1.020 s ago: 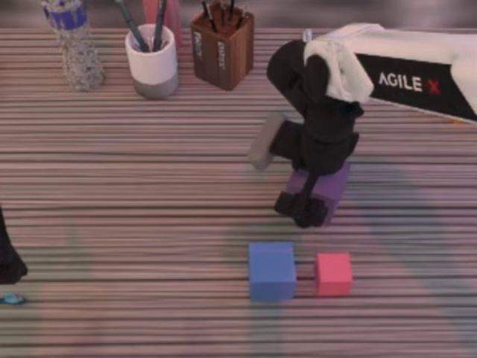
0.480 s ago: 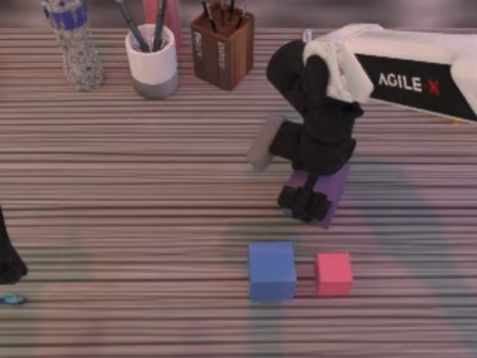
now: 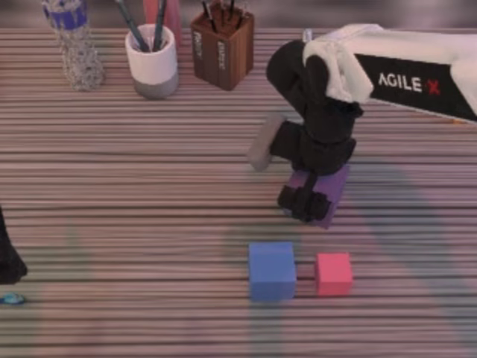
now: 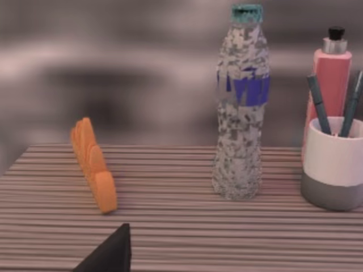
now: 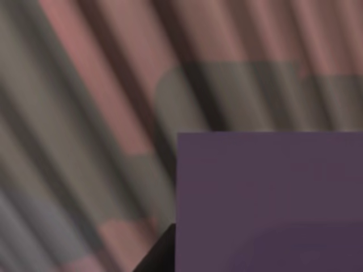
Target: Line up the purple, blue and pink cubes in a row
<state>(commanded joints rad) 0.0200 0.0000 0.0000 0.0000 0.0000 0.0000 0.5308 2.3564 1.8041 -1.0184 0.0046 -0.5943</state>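
Behind the blue cube point(image 3: 272, 271) and pink cube point(image 3: 333, 274), the right gripper point(image 3: 304, 203) sits over the purple cube point(image 3: 333, 188), jaws clamped on it; left arm parked.

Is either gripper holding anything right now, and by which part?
The right gripper sits over the large dull purple cube, apparently clamping its sides; contact is hidden. The left arm holds nothing visible.

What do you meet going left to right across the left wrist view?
Orange slices → speckled bottle → white and grey pen cup, with the pink container standing behind it.
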